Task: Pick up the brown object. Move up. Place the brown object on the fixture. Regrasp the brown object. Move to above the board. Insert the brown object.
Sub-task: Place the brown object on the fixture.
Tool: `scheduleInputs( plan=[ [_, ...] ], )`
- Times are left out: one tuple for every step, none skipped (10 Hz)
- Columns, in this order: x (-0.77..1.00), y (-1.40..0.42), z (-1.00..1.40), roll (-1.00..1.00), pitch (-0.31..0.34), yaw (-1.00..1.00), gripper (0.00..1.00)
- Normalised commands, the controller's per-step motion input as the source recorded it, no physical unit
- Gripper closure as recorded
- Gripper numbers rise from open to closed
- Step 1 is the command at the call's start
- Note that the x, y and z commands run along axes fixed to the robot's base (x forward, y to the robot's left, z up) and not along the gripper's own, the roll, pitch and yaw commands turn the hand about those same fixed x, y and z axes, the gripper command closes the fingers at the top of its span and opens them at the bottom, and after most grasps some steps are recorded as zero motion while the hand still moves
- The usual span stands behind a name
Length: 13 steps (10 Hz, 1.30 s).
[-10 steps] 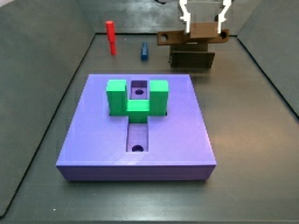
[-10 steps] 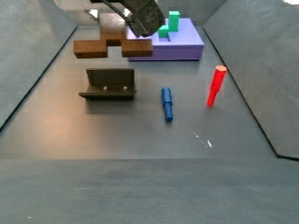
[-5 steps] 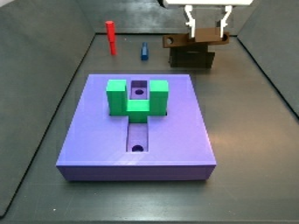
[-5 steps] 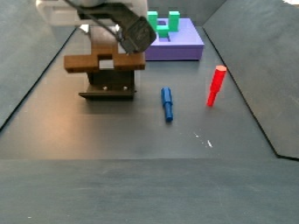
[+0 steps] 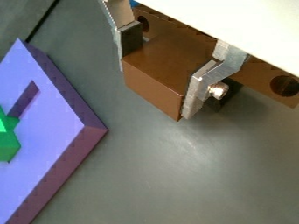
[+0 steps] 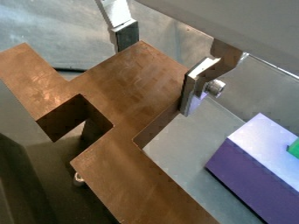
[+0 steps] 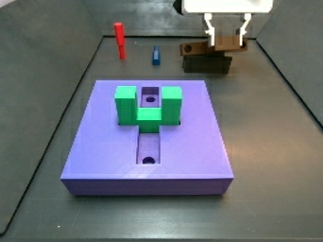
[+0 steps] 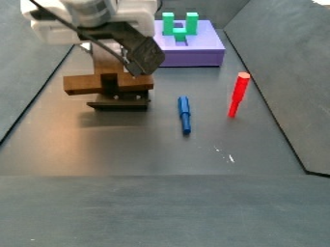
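Note:
My gripper (image 7: 226, 42) (image 8: 122, 73) is shut on the brown object (image 7: 194, 48) (image 8: 85, 84), a flat brown bar with side tabs. In both wrist views the silver fingers (image 5: 212, 80) (image 6: 200, 84) press its two sides. The bar lies level right at the top of the fixture (image 7: 206, 66) (image 8: 123, 102), the small dark bracket; I cannot tell whether they touch. The board (image 7: 145, 142) (image 8: 196, 50) is the purple slab with a green U-shaped block (image 7: 147, 105) (image 8: 180, 23). It lies apart from the gripper, and its corner shows in both wrist views (image 5: 47, 149) (image 6: 260, 166).
A red peg (image 7: 120, 40) (image 8: 238, 94) and a blue peg (image 7: 155, 57) (image 8: 184, 114) rest on the grey floor beside the fixture. Sloping grey walls (image 7: 44, 113) close in the floor on both sides.
The gripper has come down with the brown object, from well above the fixture to level with its top. The pegs and the board have not moved.

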Motion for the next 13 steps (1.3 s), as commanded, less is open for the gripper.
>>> scheduleInputs(
  plan=[
    [0.00,0.21,-0.18,-0.61,0.000,-0.11,1.00],
    [0.04,0.19,-0.06,-0.55,0.091,-0.19,1.00],
    [0.06,0.13,-0.06,-0.44,0.111,-0.23,1.00],
    [0.07,0.07,-0.07,-0.34,0.074,-0.20,1.00],
    [0.13,0.02,-0.06,-0.17,0.131,-0.21,1.00],
    [0.14,0.07,-0.12,-0.12,0.134,-0.21,1.00],
    [0.08,0.13,-0.19,-0.19,0.034,-0.19,1.00],
    [0.02,0.16,-0.19,-0.22,0.000,-0.11,1.00],
    [0.00,0.19,-0.19,-0.21,0.000,-0.11,1.00],
    [0.00,0.16,-0.16,-0.23,0.000,-0.10,1.00],
    [0.02,0.00,-0.01,-0.11,0.006,0.00,1.00],
    [0.00,0.00,0.00,0.00,0.000,0.00,1.00],
    [0.00,0.00,0.00,0.00,0.000,0.00,0.00]
  ],
)
